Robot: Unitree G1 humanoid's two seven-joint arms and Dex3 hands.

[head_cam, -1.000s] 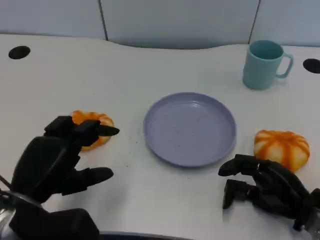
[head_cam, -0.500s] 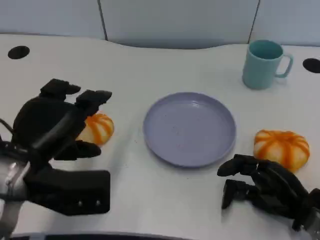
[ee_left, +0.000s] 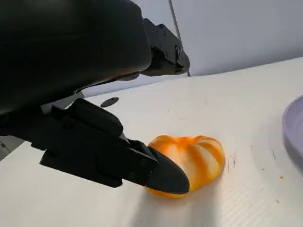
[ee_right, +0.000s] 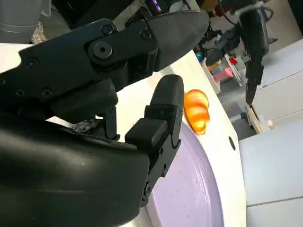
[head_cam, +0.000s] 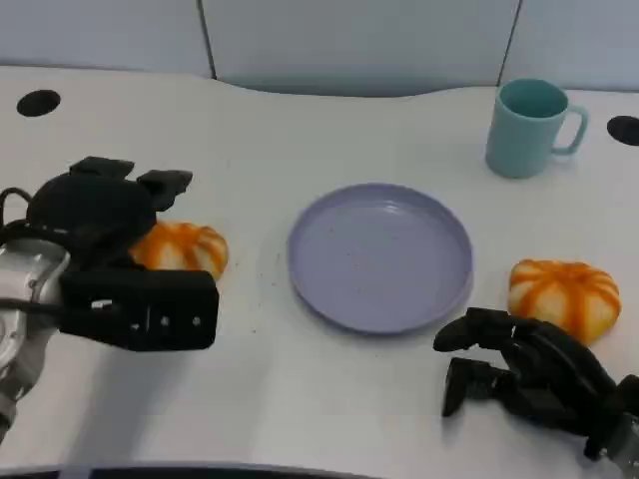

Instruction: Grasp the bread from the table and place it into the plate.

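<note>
A: Two orange striped breads on the white table (head_cam: 300, 130). At left of the frame the left bread (head_cam: 185, 247) sits under the left hand (head_cam: 95, 210), fingers spread over it; no fingertip touches it yet, no real grip that I can see.

B: And right of that?

A: Purple plate (head_cam: 379, 256) in the middle, bare. Teal mug (head_cam: 529, 128) upper right. The right bread (head_cam: 561, 292) lies right of the plate, and the right hand (head_cam: 524, 379) sits at lower right, fingers loosely curled and holding nothing.

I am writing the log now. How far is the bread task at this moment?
Nothing is done: the plate holds no bread. In hand: the left hand is over the left bread, not visibly gripping it. Left: grasp, carry, place. The right hand rests near the other bread.
</note>
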